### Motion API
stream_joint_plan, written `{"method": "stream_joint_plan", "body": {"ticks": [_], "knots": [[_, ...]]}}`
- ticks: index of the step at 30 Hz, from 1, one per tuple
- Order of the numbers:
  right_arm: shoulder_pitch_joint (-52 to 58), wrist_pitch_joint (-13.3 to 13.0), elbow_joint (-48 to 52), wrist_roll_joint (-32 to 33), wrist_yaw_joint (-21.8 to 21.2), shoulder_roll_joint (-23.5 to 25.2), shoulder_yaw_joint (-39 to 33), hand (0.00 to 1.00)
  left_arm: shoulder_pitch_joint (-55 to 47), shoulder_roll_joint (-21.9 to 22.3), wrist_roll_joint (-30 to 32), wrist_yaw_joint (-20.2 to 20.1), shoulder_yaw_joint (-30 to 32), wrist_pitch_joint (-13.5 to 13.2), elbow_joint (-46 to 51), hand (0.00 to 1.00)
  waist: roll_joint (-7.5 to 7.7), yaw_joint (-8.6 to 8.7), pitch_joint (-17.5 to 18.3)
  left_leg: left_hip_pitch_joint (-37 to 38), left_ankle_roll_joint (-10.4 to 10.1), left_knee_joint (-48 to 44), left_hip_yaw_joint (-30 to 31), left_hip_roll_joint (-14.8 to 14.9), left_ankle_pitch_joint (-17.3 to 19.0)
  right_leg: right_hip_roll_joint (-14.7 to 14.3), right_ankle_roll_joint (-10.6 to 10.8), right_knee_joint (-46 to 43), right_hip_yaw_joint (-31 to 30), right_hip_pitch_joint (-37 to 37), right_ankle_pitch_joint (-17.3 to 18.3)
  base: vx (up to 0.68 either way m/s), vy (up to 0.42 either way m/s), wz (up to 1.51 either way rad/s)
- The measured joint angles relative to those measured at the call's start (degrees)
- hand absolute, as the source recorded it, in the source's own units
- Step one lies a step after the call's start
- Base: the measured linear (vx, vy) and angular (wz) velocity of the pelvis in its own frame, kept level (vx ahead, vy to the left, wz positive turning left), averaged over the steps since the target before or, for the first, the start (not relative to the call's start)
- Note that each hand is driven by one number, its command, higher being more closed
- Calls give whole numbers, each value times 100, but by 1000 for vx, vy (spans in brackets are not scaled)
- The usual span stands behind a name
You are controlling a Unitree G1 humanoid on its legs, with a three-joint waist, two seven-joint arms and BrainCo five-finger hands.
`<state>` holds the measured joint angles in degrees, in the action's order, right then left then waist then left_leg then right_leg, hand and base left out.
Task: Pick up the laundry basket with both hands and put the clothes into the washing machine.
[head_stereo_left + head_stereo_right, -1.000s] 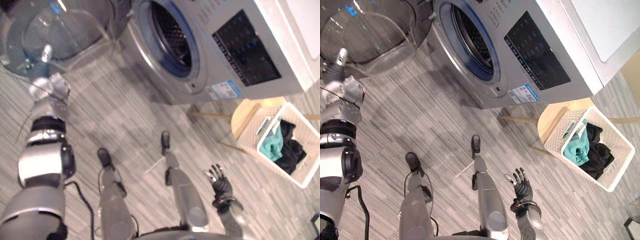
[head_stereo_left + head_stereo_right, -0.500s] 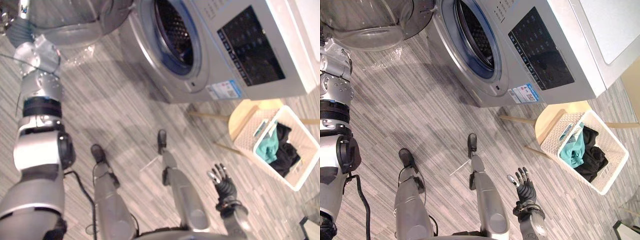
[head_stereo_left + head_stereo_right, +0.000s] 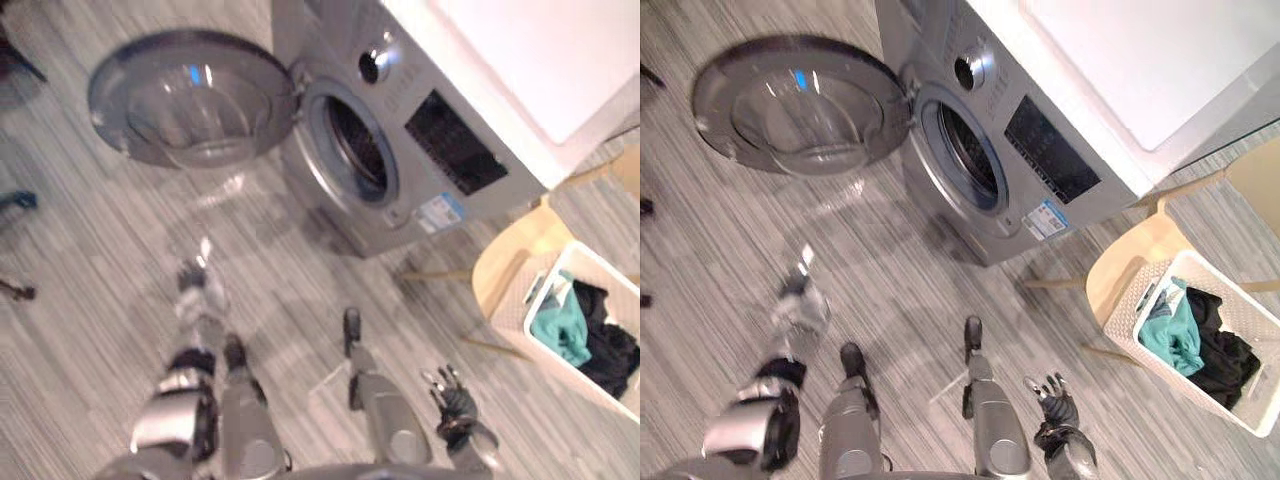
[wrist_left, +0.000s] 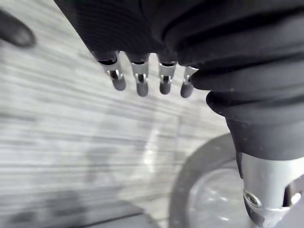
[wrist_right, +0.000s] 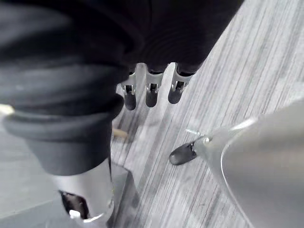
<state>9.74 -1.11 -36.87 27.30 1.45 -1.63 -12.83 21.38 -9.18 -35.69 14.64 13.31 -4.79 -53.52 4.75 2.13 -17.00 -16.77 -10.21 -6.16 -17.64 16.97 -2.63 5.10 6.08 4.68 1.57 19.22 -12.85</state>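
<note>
White basket (image 3: 1127, 318) (clothes (image 3: 1185, 340) inside) near washing machine (image 3: 1060, 170); left hand (image 4: 140, 80), right hand (image 3: 1052, 395) relaxed, empty.

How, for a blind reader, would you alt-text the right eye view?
A washer stands with its round door swung open. Beside it a white basket of clothes sits on a wooden chair, the open right hand well short of it.

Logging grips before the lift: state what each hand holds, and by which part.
Nothing is held. The left hand and right hand are open and empty; the laundry basket stands apart, untouched.
</note>
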Motion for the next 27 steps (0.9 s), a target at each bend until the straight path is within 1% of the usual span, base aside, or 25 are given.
{"method": "stream_joint_plan", "body": {"ticks": [1, 2, 3, 4, 5, 6, 7, 8, 9, 10, 11, 12, 16, 17, 18, 19, 20, 21, 22, 23, 24, 25, 26, 27], "knots": [[-96, 20, -245, -56, 12, -76, -120, 0, -219, 125, 85, -77, -36, 34, -91, 0, -67, 2, 78, 89, 12, 118, -13, -63, -18, 20, 24, -14, 1, -32, 33, 22, 41, 23], [-244, 55, -662, -175, 16, -224, -319, 0, -618, 318, 281, -233, -89, 97, -206, 0, -195, -1, 190, 250, 53, 321, -5, -196, -79, 109, 51, -53, 20, -111, 75, 17, 48, 23], [-354, 121, -992, -322, 27, -314, -487, 0, -976, 416, 466, -388, -170, 130, -335, 0, -303, -13, 274, 433, 58, 484, -1, -292, -119, 174, 109, -64, 40, -231, 152, 12, 46, 23], [-393, 160, -1136, -381, 30, -343, -564, 0, -1162, 459, 570, -484, -168, 157, -387, 0, -346, -23, 310, 551, 60, 566, 4, -337, -121, 206, 127, -60, 53, -323, 172, 14, 65, 28], [-410, 181, -1453, -510, 26, -352, -769, 0, -1549, 518, 755, -651, -167, 189, -570, 0, -446, -30, 446, 803, 84, 740, 30, -419, -142, 281, 169, -59, 132, -546, 250, 24, 54, 28], [-410, 194, -1575, -558, 22, -351, -832, 0, -1715, 539, 861, -716, -160, 202, -604, 0, -481, -28, 506, 913, 83, 804, 46, -449, -145, 308, 188, -58, 167, -651, 279, 39, 71, 35], [-410, 243, -1810, -676, -16, -347, -954, 0, -1966, 556, 1111, -848, -154, 215, -721, 0, -518, -56, 619, 1099, 83, 911, 113, -513, -147, 356, 223, -48, 228, -835, 337, 33, 51, 27], [-407, 267, -1905, -731, -26, -346, -983, 0, -2081, 559, 1215, -901, -153, 219, -780, 0, -533, -68, 679, 1166, 97, 958, 140, -537, -158, 381, 241, -41, 273, -916, 359, 34, 61, 37], [-401, 286, -2061, -791, -38, -330, -1020, 0, -2291, 567, 1430, -1009, -143, 245, -817, 0, -544, -76, 811, 1264, 110, 1035, 228, -589, -169, 433, 264, -31, 368, -1042, 408, 35, 55, 46], [-402, 291, -2143, -856, -39, -297, -1118, 0, -2422, 563, 1627, -1104, -121, 249, -896, 0, -545, -88, 920, 1295, 110, 1067, 327, -634, -169, 486, 298, 4, 483, -1162, 435, 36, 52, 49], [-408, 289, -2184, -893, -38, -282, -1184, 0, -2480, 566, 1675, -1130, -93, 258, -948, 0, -538, -100, 969, 1323, 111, 1109, 354, -662, -170, 510, 306, 43, 533, -1224, 442, 156, 73, 46], [-653, 275, -2613, -707, 14, -114, -1590, 0, -2689, 682, 1664, -1173, 754, 350, -1148, 0, -452, -130, 1297, 1774, 104, 1174, 417, -723, -183, 571, 349, 90, 640, -1729, 542, 158, 53, 25], [-707, 278, -2768, -703, 106, -115, -1597, 0, -2638, 712, 1664, -1164, 751, 446, -1161, 0, -486, -113, 1312, 1853, 127, 1161, 419, -725, -199, 570, 363, 88, 648, -1810, 572, 52, 11, 4], [-695, 284, -2779, -696, 111, -102, -1654, 0, -2615, 724, 1663, -1139, 709, 454, -1136, 0, -484, -71, 1311, 1971, 142, 1160, 423, -726, -179, 575, 355, 74, 673, -1935, 635, 57, 2, 13], [-650, 288, -2804, -627, 114, -100, -1730, 0, -2643, 727, 1677, -1114, 633, 453, -1124, 0, -483, 1, 1301, 2236, 152, 1158, 450, -725, -117, 588, 360, -68, 713, -2159, 779, 50, 17, 9], [-593, 274, -2786, -468, 112, -99, -1810, 0, -2654, 713, 1843, -1119, 475, 448, -1124, 0, -472, 17, 1303, 2542, 119, 1159, 399, -723, -60, 601, 374, -356, 638, -2255, 952, 29, 29, -4], [-564, 266, -2752, -407, 112, -97, -1802, 0, -2657, 709, 1925, -1129, 414, 444, -1122, 0, -433, 13, 1329, 2624, 116, 1161, 321, -723, -26, 608, 366, -502, 578, -2228, 1026, -14, 35, -41], [-547, 237, -2677, -279, 102, -72, -1770, 0, -2645, 686, 2102, -1140, 222, 431, -1110, 0, -490, 24, 1408, 2667, 129, 1157, 151, -734, 34, 612, 382, -708, 402, -2072, 1099, -31, 43, -68], [-554, 224, -2574, -205, 92, -19, -1766, 0, -2594, 661, 2230, -1152, 89, 423, -1093, 0, -410, 42, 1456, 2683, 133, 1156, -26, -755, 63, 606, 382, -781, 213, -1916, 1098, -68, 58, -108], [-557, 160, -2407, -68, 83, 61, -1762, 0, -2487, 641, 2405, -1180, -11, 418, -1088, 0, -399, 56, 1430, 2631, 118, 1157, -329, -802, 120, 594, 363, -849, -112, -1580, 1077, -86, 58, -111], [-574, 138, -2295, 35, 82, 87, -1760, 0, -2445, 631, 2488, -1194, -25, 415, -1074, 0, -340, 62, 1428, 2616, 121, 1156, -532, -829, 154, 565, 313, -876, -317, -1392, 1028, -96, 54, -165], [-585, 129, -2102, 313, 85, 162, -1685, 0, -2441, 598, 2588, -1201, -16, 397, -1043, 0, -265, 87, 1433, 2564, 152, 1157, -1000, -881, 218, 491, 225, -837, -783, -1043, 903, -87, 32, -179], [-577, 97, -1956, 589, 83, 198, -1537, 0, -2441, 553, 2667, -1199, -20, 393, -1052, 0, -212, 142, 1401, 2539, 135, 1165, -1347, -922, 237, 436, 92, -774, -1037, -853, 798, -116, 6, -224], [-568, 58, -1750, 792, 85, 286, -1416, 0, -2480, 493, 2746, -1199, 11, 393, -1048, 0, -129, 213, 1354, 2584, 113, 1164, -1771, -909, 273, 353, -141, -599, -1118, -671, 793, -94, -23, -182]]}}
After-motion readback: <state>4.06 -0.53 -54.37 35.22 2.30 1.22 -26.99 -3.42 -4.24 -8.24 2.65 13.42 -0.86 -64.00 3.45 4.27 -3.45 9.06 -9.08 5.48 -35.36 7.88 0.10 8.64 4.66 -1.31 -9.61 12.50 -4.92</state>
